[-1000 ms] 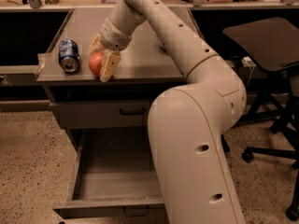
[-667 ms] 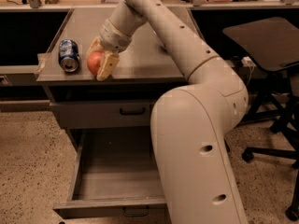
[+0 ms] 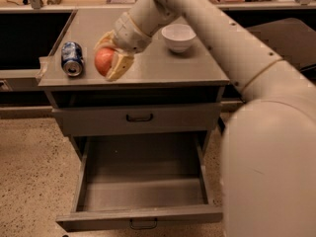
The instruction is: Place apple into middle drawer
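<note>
– Two things have changed in the last second, as I read it. What do you make of them?

– First, the apple [image 3: 102, 61] sits a touch higher than it did, so I judge it has just come off the cabinet top [image 3: 168, 68], or very nearly. Second, the arm [image 3: 212, 31] has swung aside, and the white bowl [image 3: 178, 36] behind it now shows.

– So the grasp is made?

– It looks so. The gripper [image 3: 105, 62] is clamped on the apple, one finger over the top and the other beneath and to the side. The fruit hangs near the front left edge of the top, just beside the soda can [image 3: 72, 58] but not touching it.

– And for the task?

– Picking up seems done; the carry is what's left. The middle drawer [image 3: 143, 194] stands pulled out and open below, well apart from the apple, with the upper drawer front [image 3: 138, 118] shut between them.

– How is the arm posed?

– It reaches in from the right, sloping down and leftward across the top, wrist bent so the gripper points toward the front edge. To reach the tray it must, I think, draw forward past that edge and then sink, keeping clear of the can.
</note>
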{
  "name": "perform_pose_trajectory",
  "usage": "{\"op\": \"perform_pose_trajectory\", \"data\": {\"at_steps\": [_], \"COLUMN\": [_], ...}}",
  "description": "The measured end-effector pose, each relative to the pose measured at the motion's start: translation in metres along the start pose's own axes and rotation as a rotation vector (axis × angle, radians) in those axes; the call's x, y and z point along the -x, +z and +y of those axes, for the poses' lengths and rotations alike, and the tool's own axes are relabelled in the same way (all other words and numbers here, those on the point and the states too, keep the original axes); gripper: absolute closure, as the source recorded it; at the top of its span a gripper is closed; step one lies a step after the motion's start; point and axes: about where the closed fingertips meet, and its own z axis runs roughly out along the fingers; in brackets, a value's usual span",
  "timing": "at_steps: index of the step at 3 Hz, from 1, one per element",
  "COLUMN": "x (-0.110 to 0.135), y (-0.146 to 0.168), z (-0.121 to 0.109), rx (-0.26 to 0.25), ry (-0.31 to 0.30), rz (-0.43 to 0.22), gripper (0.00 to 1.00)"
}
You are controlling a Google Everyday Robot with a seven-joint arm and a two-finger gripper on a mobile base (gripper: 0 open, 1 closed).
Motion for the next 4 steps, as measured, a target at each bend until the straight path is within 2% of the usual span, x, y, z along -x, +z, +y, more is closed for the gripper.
{"op": "perform_pose_trajectory", "data": {"at_steps": [1, 2, 3, 4], "x": [0.023, 0.015, -0.001, -0.010], "y": [-0.025, -0.003, 0.023, 0.046], "z": [0.021, 0.037, 0.041, 0.059], "rx": [-0.135, -0.133, -0.086, -0.077], "ry": [0.024, 0.051, 0.106, 0.225], "rz": [0.015, 0.017, 0.021, -0.017], "gripper": [1.00, 1.00, 1.00, 1.00]}}
